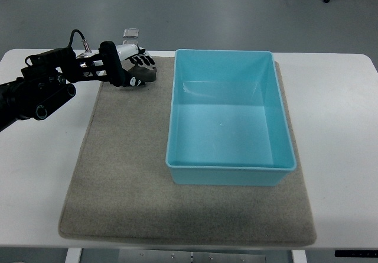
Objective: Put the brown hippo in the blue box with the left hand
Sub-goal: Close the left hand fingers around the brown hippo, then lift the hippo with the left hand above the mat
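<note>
The brown hippo (147, 72) is a small dark brown toy lying on the grey mat (118, 174) near its back left corner, just left of the blue box (230, 118). My left hand (134, 69) reaches in from the left edge and sits right on the hippo. Its black fingertips (142, 59) curl over the top and the thumb (121, 71) presses on the near side, so most of the toy is hidden. The hippo still rests on the mat. The blue box is open-topped and empty. The right hand is out of view.
The mat lies on a white table (336, 133). A small clear object (130, 35) stands at the table's back edge behind the hand. The box's left wall (172, 106) is a short way right of the hand.
</note>
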